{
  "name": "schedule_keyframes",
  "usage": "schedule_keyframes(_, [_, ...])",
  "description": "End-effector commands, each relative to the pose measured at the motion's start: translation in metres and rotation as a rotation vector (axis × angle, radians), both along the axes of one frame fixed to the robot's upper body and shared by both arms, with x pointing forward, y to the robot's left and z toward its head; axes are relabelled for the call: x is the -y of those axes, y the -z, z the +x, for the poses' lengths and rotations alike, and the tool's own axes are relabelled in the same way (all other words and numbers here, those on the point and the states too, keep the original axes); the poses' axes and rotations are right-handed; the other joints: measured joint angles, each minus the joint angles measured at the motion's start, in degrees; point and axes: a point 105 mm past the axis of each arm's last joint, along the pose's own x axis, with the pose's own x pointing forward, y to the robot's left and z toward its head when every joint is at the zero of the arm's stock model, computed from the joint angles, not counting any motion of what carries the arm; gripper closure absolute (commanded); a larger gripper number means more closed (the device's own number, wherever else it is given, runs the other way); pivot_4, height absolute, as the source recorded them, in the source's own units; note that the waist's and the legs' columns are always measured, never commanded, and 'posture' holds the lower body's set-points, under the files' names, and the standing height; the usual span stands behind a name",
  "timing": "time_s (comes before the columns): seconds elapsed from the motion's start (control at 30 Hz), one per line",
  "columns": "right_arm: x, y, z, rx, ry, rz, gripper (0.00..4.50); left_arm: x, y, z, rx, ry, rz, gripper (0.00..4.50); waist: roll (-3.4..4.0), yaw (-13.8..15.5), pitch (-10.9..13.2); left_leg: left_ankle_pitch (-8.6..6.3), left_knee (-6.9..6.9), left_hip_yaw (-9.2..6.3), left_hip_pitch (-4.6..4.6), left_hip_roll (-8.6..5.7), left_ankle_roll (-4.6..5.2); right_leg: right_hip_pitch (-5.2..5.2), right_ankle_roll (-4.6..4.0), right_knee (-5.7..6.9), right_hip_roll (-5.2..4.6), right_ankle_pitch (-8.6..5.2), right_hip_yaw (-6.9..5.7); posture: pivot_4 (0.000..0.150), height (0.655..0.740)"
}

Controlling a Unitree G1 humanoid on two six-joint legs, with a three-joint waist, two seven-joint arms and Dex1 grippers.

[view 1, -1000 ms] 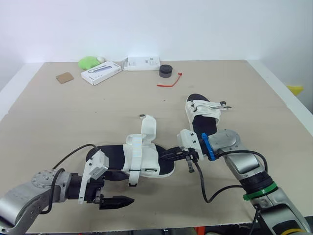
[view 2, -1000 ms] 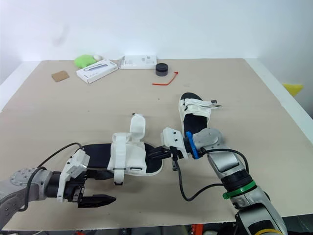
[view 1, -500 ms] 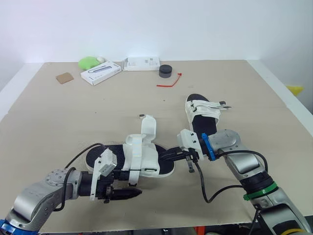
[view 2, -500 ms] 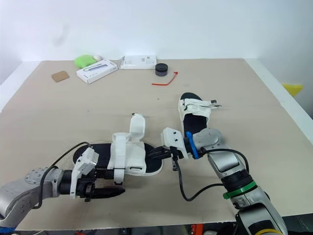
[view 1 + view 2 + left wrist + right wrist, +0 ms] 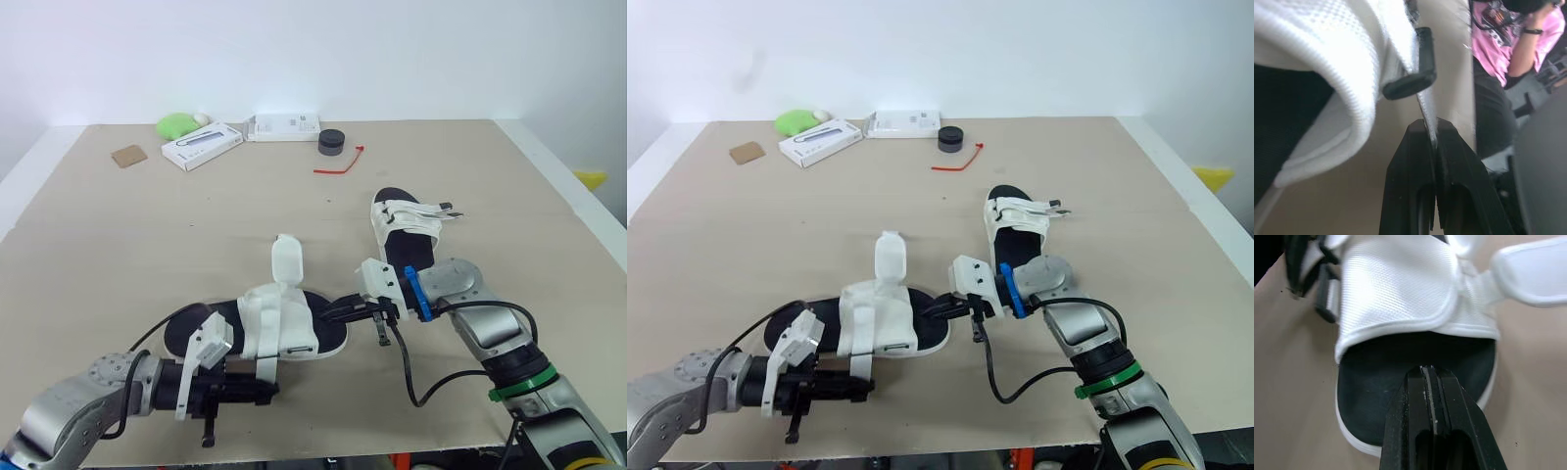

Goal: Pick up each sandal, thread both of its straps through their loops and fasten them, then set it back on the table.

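The near sandal (image 5: 294,333), white with a black footbed, lies at the table's front. One of its straps (image 5: 287,262) stands upright. Its side strap (image 5: 263,364) hangs toward me, and my left gripper (image 5: 266,391) is shut on the end of it; the left wrist view shows the thin white strap (image 5: 1426,105) pinched between the fingers just below a black loop (image 5: 1413,78). My right gripper (image 5: 335,315) is shut, its tips at the toe end of the footbed (image 5: 1415,357). The second sandal (image 5: 407,223) lies farther back on the right.
At the table's far edge sit a green object (image 5: 178,124), two white boxes (image 5: 201,145) (image 5: 284,125), a black round puck (image 5: 332,142), a red tie (image 5: 341,162) and a brown card (image 5: 129,155). A person in a pink shirt (image 5: 1498,29) stands beyond the table's front edge.
My left gripper went from open to shut on the hanging side strap. The near sandal turned and slid a little to the left, its upright strap with it. The right arm stayed still.
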Motion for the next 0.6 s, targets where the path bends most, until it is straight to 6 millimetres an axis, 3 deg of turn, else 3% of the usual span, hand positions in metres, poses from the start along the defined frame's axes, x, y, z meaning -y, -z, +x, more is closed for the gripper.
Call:
schedule_keyframes(0.03, [-0.002,-0.006,-0.003,0.024,-0.022,0.004,4.50,0.004,-0.005,-0.009,-0.001,0.036,-0.022,4.47,0.00,0.01,0.00,0.00,0.00,0.00,0.01,-0.01,0.00,0.01,0.01,0.00,0.00,0.00,0.00,0.150,0.7400])
schedule_keyframes(0.17, [-0.003,-0.007,-0.002,0.023,-0.025,0.007,4.50,0.003,-0.003,-0.006,0.018,0.010,-0.013,4.47,0.00,0.01,0.00,0.01,0.00,0.01,0.07,-0.01,0.00,0.06,0.01,0.00,0.02,0.01,0.00,0.150,0.7400])
schedule_keyframes(0.37, [-0.004,-0.007,-0.002,0.021,-0.029,0.008,4.50,-0.004,0.003,0.025,0.136,-0.098,0.004,4.47,0.00,0.06,0.00,0.01,0.00,0.00,0.08,-0.01,0.00,0.08,-0.02,0.00,0.02,0.03,-0.01,0.150,0.7400])
schedule_keyframes(0.6, [-0.004,-0.007,-0.001,0.022,-0.025,0.011,4.50,-0.007,0.003,0.044,0.230,-0.054,0.042,4.47,0.00,0.06,0.00,0.02,0.01,0.02,0.11,-0.01,0.01,0.11,-0.04,0.00,0.05,0.07,-0.02,0.150,0.7400])
